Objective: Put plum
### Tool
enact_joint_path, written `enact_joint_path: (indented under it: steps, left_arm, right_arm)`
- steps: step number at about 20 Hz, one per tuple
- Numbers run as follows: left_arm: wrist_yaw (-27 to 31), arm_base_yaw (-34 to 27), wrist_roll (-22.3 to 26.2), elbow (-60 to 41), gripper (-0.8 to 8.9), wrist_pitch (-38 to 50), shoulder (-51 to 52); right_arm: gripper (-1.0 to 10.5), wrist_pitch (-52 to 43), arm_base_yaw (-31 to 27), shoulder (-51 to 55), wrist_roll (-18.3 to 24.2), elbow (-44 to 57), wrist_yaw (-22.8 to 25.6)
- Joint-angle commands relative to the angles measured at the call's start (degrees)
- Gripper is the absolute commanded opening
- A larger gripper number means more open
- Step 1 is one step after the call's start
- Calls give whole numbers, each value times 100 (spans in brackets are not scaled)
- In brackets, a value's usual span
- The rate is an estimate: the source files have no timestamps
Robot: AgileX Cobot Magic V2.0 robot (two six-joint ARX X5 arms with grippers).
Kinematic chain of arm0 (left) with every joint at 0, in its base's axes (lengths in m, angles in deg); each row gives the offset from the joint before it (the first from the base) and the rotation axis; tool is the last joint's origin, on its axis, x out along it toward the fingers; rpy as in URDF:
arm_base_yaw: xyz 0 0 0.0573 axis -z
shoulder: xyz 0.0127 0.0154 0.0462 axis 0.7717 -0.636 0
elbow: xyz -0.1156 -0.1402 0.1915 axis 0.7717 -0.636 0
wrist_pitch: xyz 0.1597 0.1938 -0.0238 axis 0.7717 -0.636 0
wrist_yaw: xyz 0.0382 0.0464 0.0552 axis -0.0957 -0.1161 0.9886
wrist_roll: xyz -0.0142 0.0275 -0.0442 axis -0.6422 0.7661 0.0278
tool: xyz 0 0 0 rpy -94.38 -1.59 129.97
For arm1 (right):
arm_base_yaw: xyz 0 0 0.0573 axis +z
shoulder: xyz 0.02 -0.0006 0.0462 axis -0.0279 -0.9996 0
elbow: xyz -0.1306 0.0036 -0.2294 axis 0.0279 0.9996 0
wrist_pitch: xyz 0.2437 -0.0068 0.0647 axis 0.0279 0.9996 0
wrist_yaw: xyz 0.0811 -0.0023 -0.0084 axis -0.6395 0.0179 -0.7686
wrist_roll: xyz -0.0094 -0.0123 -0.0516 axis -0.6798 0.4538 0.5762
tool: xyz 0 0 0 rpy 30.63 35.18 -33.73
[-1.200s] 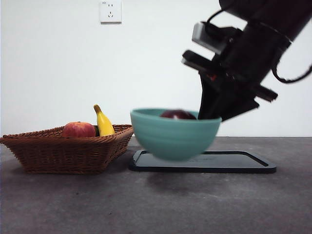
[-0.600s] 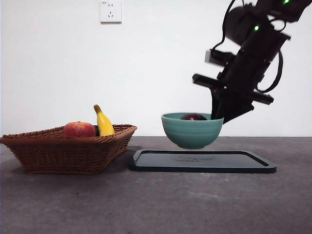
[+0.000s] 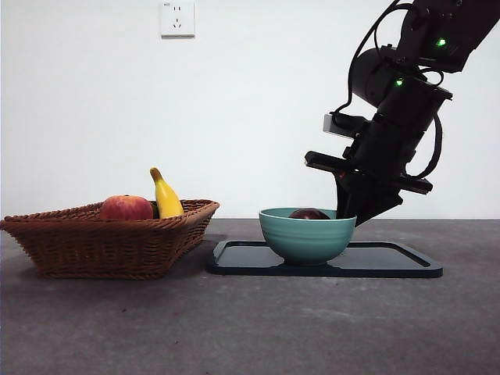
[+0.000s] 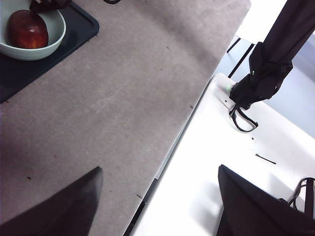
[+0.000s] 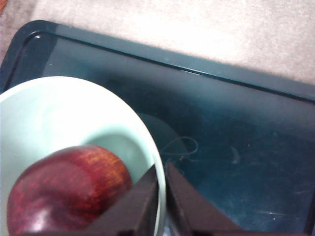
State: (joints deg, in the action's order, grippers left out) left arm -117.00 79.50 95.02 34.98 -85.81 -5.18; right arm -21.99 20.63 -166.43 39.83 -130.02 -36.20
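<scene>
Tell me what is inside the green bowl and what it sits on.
The green bowl holds the plum and rests on the dark tray. The right gripper pinches its rim. The bowl's floor under the plum is hidden.

The plum [image 5: 69, 191] is a glossy dark maroon round fruit sitting inside the teal bowl [image 3: 305, 234], only its top peeking over the rim from the front.

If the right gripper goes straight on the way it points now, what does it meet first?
The right gripper is shut on the bowl rim and points down. Straight below it lies the bowl's wall, probably the first thing it meets; the plum sits to the side, inside the bowl.
</scene>
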Motion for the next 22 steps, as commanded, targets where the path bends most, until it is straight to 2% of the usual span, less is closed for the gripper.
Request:
enact_joint_path:
  steps: [1,6,11,16,19,22]
  left_arm:
    - [-28,26,70,105,374,57,-37]
    - [-28,26,72,105,374,59,-37]
    - [-28,26,72,105,374,107,-37]
    - [-28,26,70,105,374,415,-37]
    - [-28,26,66,105,374,516,-37]
    - [-28,26,66,105,374,531,-37]
  right_arm:
    - [180,-28,24,-116,13,-131,2]
    - [193,20,22,68,-46,-131,4]
    - [193,254,24,1102,-17,-131,-17]
    - [193,1521,39,2734,280,-131,-221]
    - [193,2308,39,3399,518,-131,-238]
    - [193,3182,42,3989,614,-125,-472]
